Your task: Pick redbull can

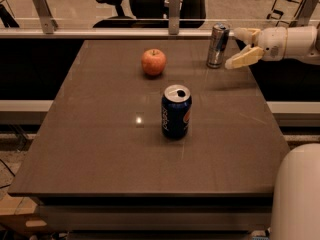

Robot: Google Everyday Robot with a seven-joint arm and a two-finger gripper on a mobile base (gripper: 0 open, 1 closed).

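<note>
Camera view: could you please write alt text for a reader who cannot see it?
A cream two-finger gripper hovers open just right of the slim silver-and-blue metal Red Bull can, upright near the far edge of a brown table. A red apple sits left of it, and a wider dark blue Pepsi can stands mid-table.

**Dim scene, one glint on the tabletop**

Soft overhead light leaves a small glare spot on the brown table [100, 149], left of the Pepsi can [176, 111]. The pale gripper [241, 46], open just right of the redbull can [218, 45], shows brightest. Shadows are faint.
</note>
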